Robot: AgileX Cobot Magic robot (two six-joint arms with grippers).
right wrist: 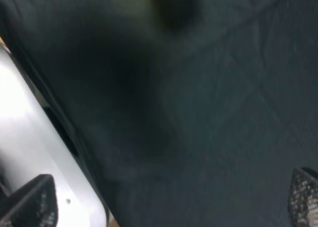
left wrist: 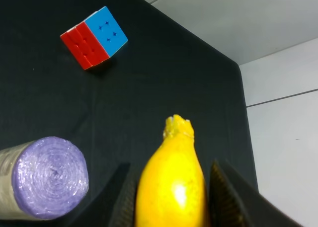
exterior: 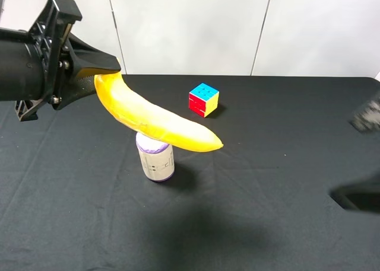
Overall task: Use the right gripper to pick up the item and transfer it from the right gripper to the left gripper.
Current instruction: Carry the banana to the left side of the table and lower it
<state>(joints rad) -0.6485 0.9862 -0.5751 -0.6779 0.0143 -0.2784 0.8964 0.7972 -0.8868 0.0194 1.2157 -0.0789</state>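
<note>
The yellow banana (exterior: 157,120) hangs in the air above the can, held by one end. My left gripper (exterior: 110,69) is shut on that end. In the left wrist view the banana (left wrist: 171,182) sits between the two black fingers (left wrist: 226,197), its tip pointing away. My right gripper (right wrist: 166,202) is open and empty, with only its two fingertips (right wrist: 30,202) showing over the black cloth. In the exterior view it is a blurred shape (exterior: 368,114) at the far right edge, well away from the banana.
A purple-topped can (exterior: 155,158) stands upright on the black table under the banana, also in the left wrist view (left wrist: 47,177). A multicoloured puzzle cube (exterior: 203,99) lies behind it, also seen from the left wrist (left wrist: 93,37). The table's edge (right wrist: 74,152) runs beside the right gripper.
</note>
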